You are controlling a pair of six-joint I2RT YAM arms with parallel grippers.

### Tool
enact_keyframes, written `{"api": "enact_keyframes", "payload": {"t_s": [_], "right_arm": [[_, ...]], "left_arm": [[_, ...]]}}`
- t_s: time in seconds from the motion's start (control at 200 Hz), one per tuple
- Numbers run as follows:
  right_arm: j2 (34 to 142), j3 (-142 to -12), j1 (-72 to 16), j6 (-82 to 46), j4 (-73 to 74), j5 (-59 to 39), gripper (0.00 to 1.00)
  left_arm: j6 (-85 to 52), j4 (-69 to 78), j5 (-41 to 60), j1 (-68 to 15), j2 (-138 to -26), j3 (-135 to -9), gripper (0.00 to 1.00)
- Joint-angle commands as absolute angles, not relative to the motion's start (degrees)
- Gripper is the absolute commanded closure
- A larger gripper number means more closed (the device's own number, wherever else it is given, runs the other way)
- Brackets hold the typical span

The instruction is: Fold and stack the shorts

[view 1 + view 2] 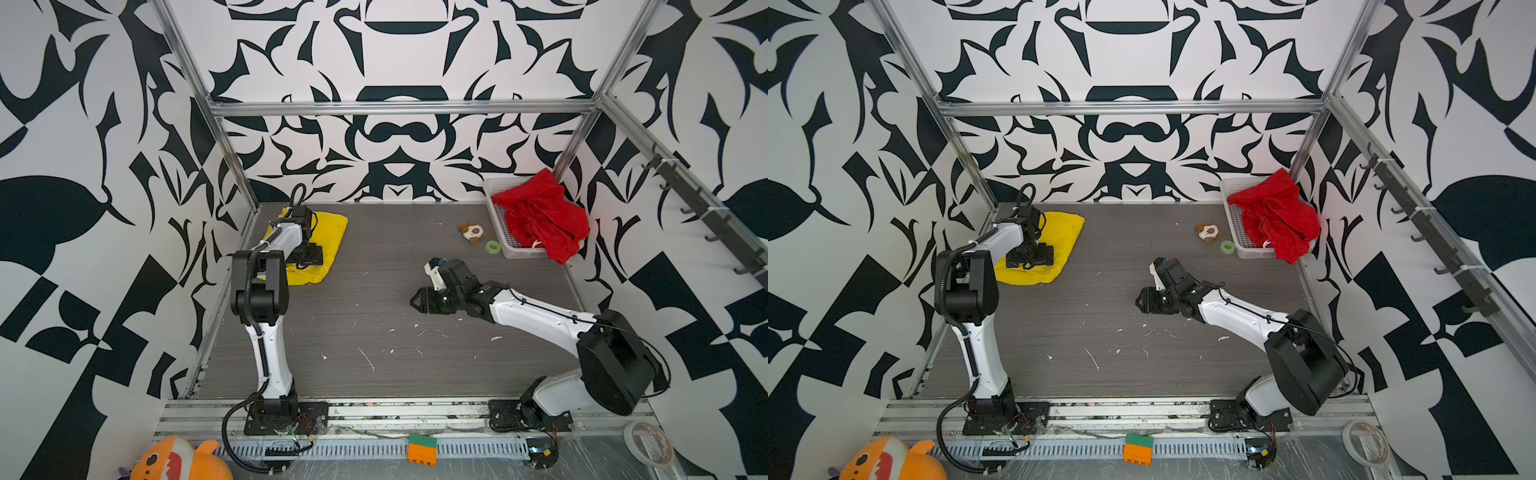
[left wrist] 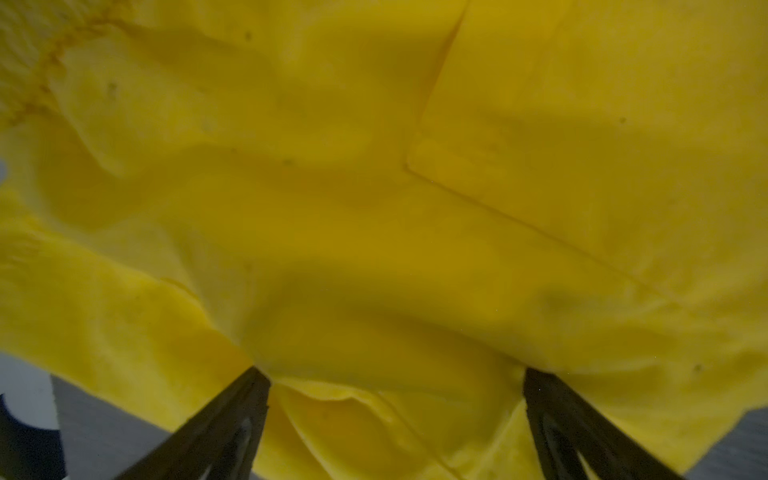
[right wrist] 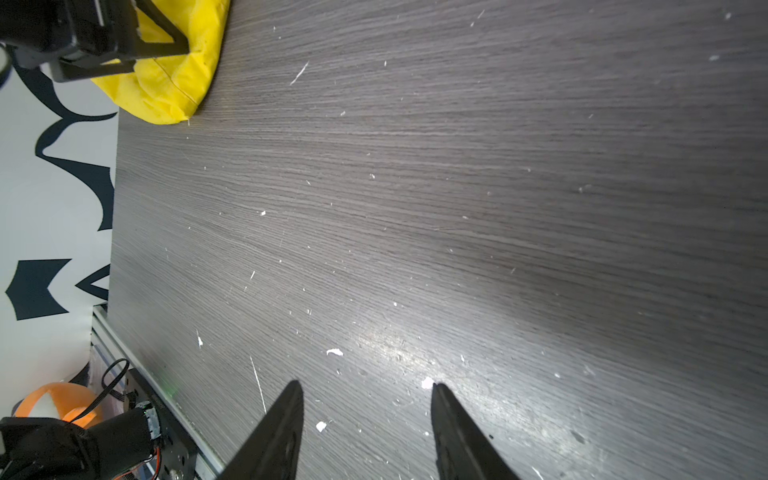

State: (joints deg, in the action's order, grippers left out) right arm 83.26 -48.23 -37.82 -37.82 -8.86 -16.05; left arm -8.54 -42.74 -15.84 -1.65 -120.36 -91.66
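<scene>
Though most of the dark wood-grain table (image 1: pixel 374 332) lies open in front of you, both garments sit at its far edge, in opposite corners. The red shorts (image 1: pixel 540 216) are heaped in the far right corner, draped over the white mesh basket (image 1: pixel 490 187) and spilling past its near end, with their long axis running from the back wall towards you. They look unfolded, so I judge that pair is your next job.

The yellow shorts (image 1: pixel 328 237) lie in the far left corner as a flat folded bundle, also lengthwise from far to near. Your left gripper (image 2: pixel 390 374) is on top of them with its jaws spread wide. The tips rest on the cloth and pinch nothing that I can see.

Your right gripper (image 3: pixel 365 386) hovers low over bare table near the middle, jaws partly apart and empty. It points towards the left side, so the red heap lies behind and beyond it, towards the far right. That arm is clearly the nearer one, but it needs to swing round before it can reach.

Watch the small brown-and-white plush toy (image 1: pixel 472 232) and the green tape ring (image 1: pixel 493 246). Both sit just beside the basket, between your right gripper and the red cloth.
</scene>
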Motion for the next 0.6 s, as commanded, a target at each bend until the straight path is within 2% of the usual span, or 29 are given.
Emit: {"api": "enact_keyframes", "payload": {"t_s": [0.0,0.39,0.595], "right_arm": [[80.62,-47.65,-37.62,-38.79,-7.69,-15.04,0.47],[79.80,-47.50,-37.64,-39.38,-8.24,-14.28,0.46],[78.55,-48.58,-37.62,-39.15,-9.75,-14.28,0.46]], "left_arm": [[-9.60,-41.69,-12.75,-0.05,-123.27,-94.57,0.02],[-10.46,-45.50,-9.54,0.87,-132.57,-108.03,0.02],[-10.89,-45.94,-9.93,0.83,-128.43,-108.59,0.00]]}}
